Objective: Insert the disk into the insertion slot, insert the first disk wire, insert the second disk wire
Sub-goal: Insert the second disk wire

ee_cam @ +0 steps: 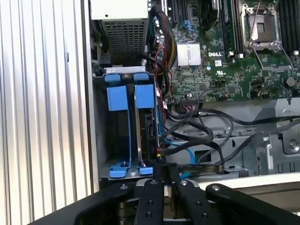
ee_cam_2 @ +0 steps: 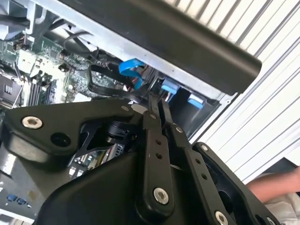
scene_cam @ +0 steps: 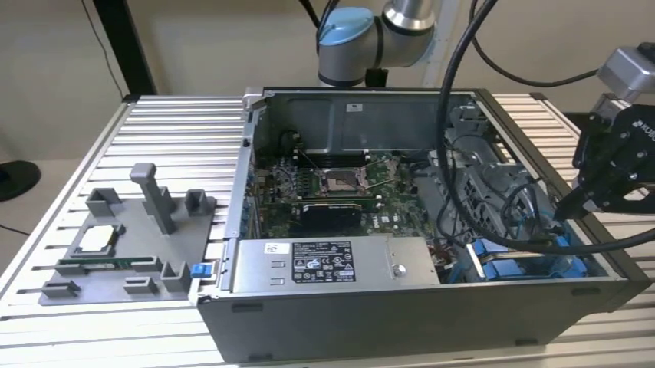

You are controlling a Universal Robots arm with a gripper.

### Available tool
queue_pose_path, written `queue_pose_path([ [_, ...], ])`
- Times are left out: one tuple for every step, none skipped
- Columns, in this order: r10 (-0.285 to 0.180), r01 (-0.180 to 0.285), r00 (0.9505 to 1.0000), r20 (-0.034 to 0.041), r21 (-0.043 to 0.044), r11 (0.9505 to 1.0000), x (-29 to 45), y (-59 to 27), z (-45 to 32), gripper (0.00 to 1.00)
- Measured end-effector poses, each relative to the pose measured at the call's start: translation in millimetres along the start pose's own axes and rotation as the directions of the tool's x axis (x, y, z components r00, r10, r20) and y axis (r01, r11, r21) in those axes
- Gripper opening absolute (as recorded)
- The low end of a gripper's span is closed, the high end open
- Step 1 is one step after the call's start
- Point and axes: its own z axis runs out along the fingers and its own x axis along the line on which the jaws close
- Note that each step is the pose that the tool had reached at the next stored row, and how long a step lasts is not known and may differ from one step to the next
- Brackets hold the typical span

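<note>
- Case (scene_cam: 409,322) open on the ribbed tabletop (scene_cam: 174,123); board (scene_cam: 338,192) exposed, power supply (scene_cam: 312,264) against the wall nearest the exterior camera
- Slot (ee_cam: 123,70) in the case corner on the exterior view's right, just beside the power supply, with two blue tabs (ee_cam: 117,97) at its mouth
- Disk (ee_cam: 150,129) on edge inside the slot, in the compartment nearer the board, held in its blue frame (ee_cam: 144,98)
- Gripper (scene_cam: 571,205) over the case's rim on the exterior view's right, above the slot; in both wrist views its tips are near the disk's end
- Fingers (ee_cam_2: 152,140) closed together, no gap seen; whether a wire is pinched between them cannot be told
- Black wires (ee_cam: 206,133) and a blue wire (ee_cam: 187,157) loop just beside the disk, between slot and board
- Grey fixture (scene_cam: 123,245) on the tabletop at the exterior view's left, well apart from the gripper
- Hand (ee_cam_2: 276,187) outside the case, in the second wrist view
</note>
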Motion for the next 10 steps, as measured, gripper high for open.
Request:
queue_pose_path([
  [0.000, 0.000, 1.0000, 0.0000, 0.0009, 1.0000, 0.4, 3.8, 0.2, 0.00],
  [0.000, 0.000, 1.0000, 0.0001, 0.0021, 1.0000, 0.8, 8.0, 0.6, 0.00],
  [0.000, 0.000, 1.0000, 0.0002, 0.0031, 1.0000, 1.2, 11.7, 0.9, 0.00],
  [0.000, 0.000, 1.0000, 0.0003, 0.0043, 1.0000, 1.6, 15.7, 1.3, 0.00],
  [0.000, 0.000, 1.0000, 0.0004, 0.0055, 1.0000, 2.0, 19.8, 1.8, 0.00],
  [-0.001, 0.001, 1.0000, 0.0004, 0.0067, 1.0000, 2.4, 24.1, 2.2, 0.00],
  [-0.001, 0.001, 1.0000, 0.0007, 0.0080, 1.0000, 2.9, 28.0, 2.7, 0.00],
  [-0.001, 0.001, 1.0000, 0.0009, 0.0097, 1.0000, 3.3, 32.1, 3.2, 0.00],
  [-0.001, 0.001, 1.0000, 0.0010, 0.0128, 0.9999, 3.7, 35.9, 3.5, 0.00],
  [-0.002, 0.002, 1.0000, 0.0015, 0.0183, 0.9998, 3.9, 37.6, 3.8, 0.00],
])
